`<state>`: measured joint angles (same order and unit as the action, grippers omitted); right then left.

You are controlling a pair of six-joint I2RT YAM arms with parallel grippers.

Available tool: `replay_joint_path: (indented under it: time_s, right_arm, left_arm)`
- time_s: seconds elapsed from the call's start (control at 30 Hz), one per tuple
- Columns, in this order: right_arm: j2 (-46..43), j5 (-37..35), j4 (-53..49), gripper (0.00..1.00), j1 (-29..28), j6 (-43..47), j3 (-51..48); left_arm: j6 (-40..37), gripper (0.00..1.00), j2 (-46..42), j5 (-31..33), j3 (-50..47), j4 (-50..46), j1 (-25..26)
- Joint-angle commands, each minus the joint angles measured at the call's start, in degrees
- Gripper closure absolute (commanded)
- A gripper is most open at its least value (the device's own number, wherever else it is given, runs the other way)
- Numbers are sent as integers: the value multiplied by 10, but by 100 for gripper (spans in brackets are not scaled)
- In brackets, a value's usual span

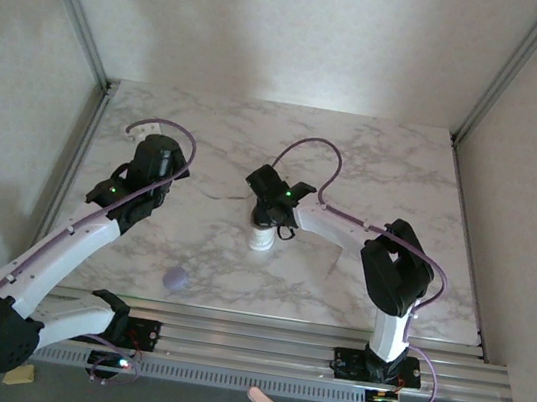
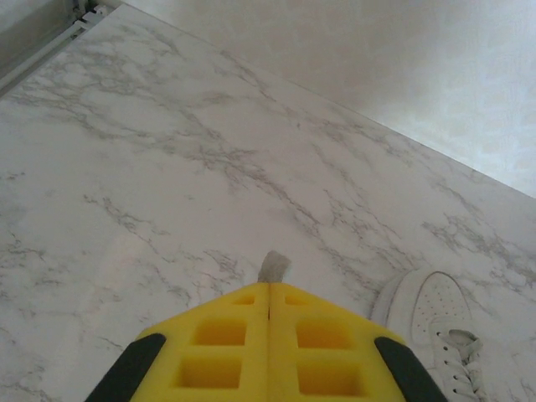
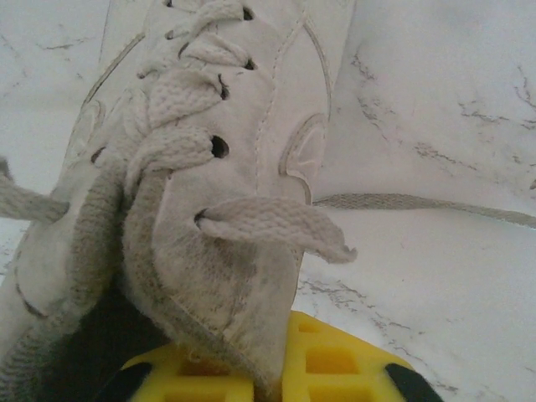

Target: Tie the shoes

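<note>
Pinching the end of a thin white lace [image 2: 274, 266], the left gripper [image 2: 269, 293] has its yellow jaws pressed fully together. The small white low-top sneaker [image 3: 243, 109] sits mid-way across the white marble tabletop [image 2: 167, 167]. Its grey-lined collar rests against the right gripper [image 3: 289, 352], hiding those jaws' gap.

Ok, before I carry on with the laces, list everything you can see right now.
sneaker: one, white, mid-table, under the right gripper.
laces: white; one end loose over the sneaker's side, another length lying on the marble.
blob: one, lavender, near the table's front edge, left of the sneaker.
table: one, white-grey marble.
frame rails: aluminium, along the table's edges.
small pieces: three, pale, below the front rail.
left gripper: yellow fingers, shut, seemingly on a lace end poking past the tips.
right gripper: yellow fingers, at the sneaker's collar; the gap is hidden by the sneaker.
</note>
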<state>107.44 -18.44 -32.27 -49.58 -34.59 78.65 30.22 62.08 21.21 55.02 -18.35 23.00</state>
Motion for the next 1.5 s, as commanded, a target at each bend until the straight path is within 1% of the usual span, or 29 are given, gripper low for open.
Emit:
replay_joint_path:
  time_s: [0.0, 0.03, 0.1, 0.17, 0.27, 0.37, 0.47, 0.57, 0.63, 0.7, 0.73, 0.77, 0.8, 0.9, 1.03, 1.1, 1.3, 1.47]
  right_arm:
    - [-25, 9, 44, 70, -3, -4, 11]
    - [-35, 16, 50, 63, -2, 5, 9]
    - [-62, 28, 59, 52, -3, 30, 5]
    - [-95, 33, 69, 46, -3, 52, -11]
    - [-155, 23, 79, 41, -2, 80, -56]
    - [-215, -26, 70, 39, -1, 93, -111]
    - [-259, -78, 28, 37, 15, 80, -153]
    - [-278, -96, -45, 39, 64, 25, -182]
    - [-293, -85, -69, 41, 109, -3, -215]
    - [-304, -53, -70, 41, 147, -19, -249]
    - [-305, -25, -62, 41, 169, -21, -266]
    - [-304, 7, -51, 41, 183, -22, -281]
    - [-301, 22, -42, 42, 193, -23, -291]
    - [-276, 53, -21, 42, 205, -20, -308]
    - [-231, 41, -16, 44, 211, -19, -307]
    - [-214, 50, -3, 46, 219, -16, -309]
    - [-173, 84, 37, 53, 233, 5, -306]
    - [-143, 100, 53, 61, 246, 8, -303]
  left_arm:
    - [-1, 100, -9, -17, -2, 6, -6]
    - [-2, 100, -10, -21, -1, 6, -7]
    - [-3, 100, -12, -28, 3, 7, -10]
    - [-2, 100, -15, -40, 8, 6, -16]
    - [1, 100, -24, -60, 14, 15, -23]
    - [0, 100, -33, -80, 18, 24, -25]
    - [-10, 100, -38, -100, 17, 36, -25]
    - [-23, 100, -41, -125, 13, 53, -25]
    - [-32, 100, -43, -151, 6, 71, -25]
    - [-38, 100, -44, -182, -1, 92, -24]
    - [-41, 100, -43, -201, -4, 103, -24]
    - [-41, 100, -40, -213, -5, 112, -24]
    - [-40, 100, -37, -223, -6, 117, -23]
    - [-39, 100, -29, -241, -6, 132, -20]
    - [-41, 100, -21, -240, -3, 132, -18]
    - [-42, 100, -19, -239, -4, 130, -18]
    - [-45, 100, -20, -232, -5, 124, -18]
    - [-45, 100, -26, -226, -7, 119, -18]
